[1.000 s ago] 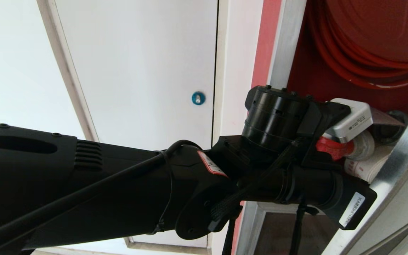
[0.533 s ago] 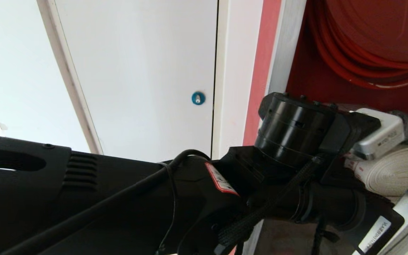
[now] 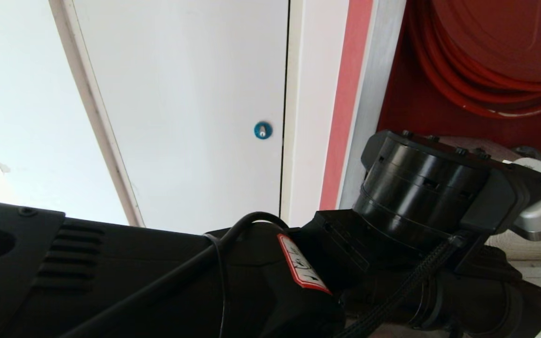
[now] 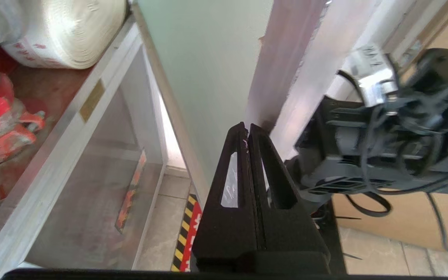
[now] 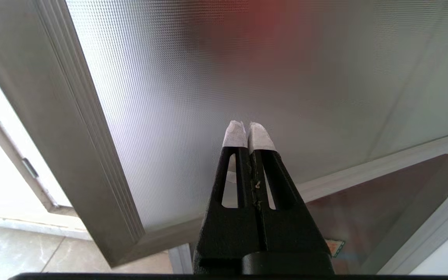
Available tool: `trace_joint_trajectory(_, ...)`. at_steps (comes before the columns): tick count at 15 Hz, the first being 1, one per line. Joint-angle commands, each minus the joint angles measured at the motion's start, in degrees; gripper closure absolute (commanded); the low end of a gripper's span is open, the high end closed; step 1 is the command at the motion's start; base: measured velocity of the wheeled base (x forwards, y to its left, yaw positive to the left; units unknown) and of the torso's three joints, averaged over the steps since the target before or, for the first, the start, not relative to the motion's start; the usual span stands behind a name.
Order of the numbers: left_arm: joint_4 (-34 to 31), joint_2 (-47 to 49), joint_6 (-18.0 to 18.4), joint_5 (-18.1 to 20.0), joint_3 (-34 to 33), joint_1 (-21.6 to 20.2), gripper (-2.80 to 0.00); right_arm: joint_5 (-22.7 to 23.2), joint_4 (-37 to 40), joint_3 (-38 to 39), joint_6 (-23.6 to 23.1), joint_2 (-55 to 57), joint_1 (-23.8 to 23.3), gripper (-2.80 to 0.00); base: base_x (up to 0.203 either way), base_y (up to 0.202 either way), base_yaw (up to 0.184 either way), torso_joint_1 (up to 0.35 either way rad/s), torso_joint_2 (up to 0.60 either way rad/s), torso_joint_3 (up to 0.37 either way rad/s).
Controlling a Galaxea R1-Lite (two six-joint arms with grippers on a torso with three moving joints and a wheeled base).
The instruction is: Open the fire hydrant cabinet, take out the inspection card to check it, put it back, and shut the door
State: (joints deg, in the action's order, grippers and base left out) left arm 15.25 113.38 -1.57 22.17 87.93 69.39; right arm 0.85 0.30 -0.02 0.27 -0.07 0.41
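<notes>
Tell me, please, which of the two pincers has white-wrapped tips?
The right pincer: both of its tips are wrapped in white material, whereas the left pincer has bare black tips. Both are shut.

Left gripper (image 4: 248, 130), fingers pressed together, pointed at the door's (image 4: 208, 66) edge; rolled white hose (image 4: 64, 31) lay inside the cabinet (image 4: 72, 120).
</notes>
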Motion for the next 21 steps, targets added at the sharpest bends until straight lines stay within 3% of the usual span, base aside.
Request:
trace_joint_trajectory(1,0.0,-0.4,-0.1,0.2,0.0,0.4,0.0,0.0,0.0,-0.1,0.0,0.1,0.0,0.0,0.0,0.0,0.0,0.0,0.0,0.0)
trace_joint_trajectory(15,-0.7,-2.0,-0.3,-0.2,0.0,2.9,0.0,0.0,0.0,0.0,0.0,0.0,0.0,0.0,0.0,0.0,0.0,0.0,0.0,0.0)
trace_joint_trajectory(18,-0.5,-3.1,-0.3,-1.1,-2.3,-0.4,0.0,0.0,0.0,0.0,0.0,0.1,0.0,0.0,0.0,0.0,0.0,0.0,0.0,0.0)
trace_joint_trajectory(21,-0.1,-5.1,-0.3,-1.2,-6.8,-8.4,0.0,0.0,0.0,0.0,0.0,0.0,0.0,0.0,0.0,0.0,0.0,0.0,0.0,0.0)
